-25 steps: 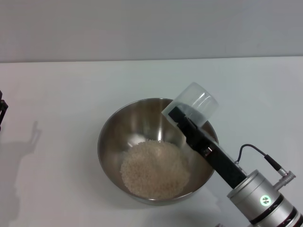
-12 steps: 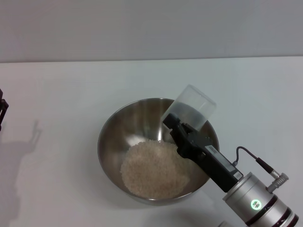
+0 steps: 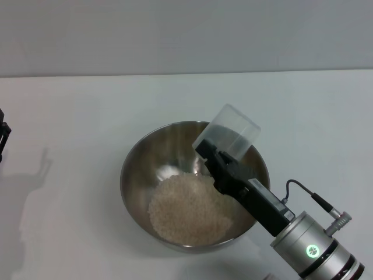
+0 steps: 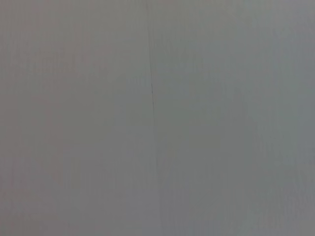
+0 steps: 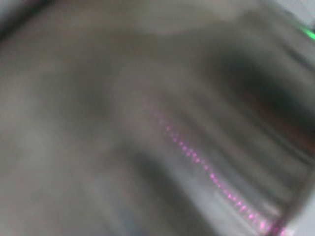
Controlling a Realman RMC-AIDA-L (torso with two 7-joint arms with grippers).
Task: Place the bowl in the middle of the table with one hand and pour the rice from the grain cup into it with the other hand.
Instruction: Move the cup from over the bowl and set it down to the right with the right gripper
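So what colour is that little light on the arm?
Green, clearest in the head view.

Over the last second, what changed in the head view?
The right gripper, shut on the grain cup, swung it slightly toward the robot's left and lower over the bowl. The rice heap, bowl and table stayed put; the left gripper stayed parked at the edge.

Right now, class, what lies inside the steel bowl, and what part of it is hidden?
A heap of rice fills the bottom of the bowl. The right claw, shut on the tipped grain cup, covers the bowl's right inner wall.
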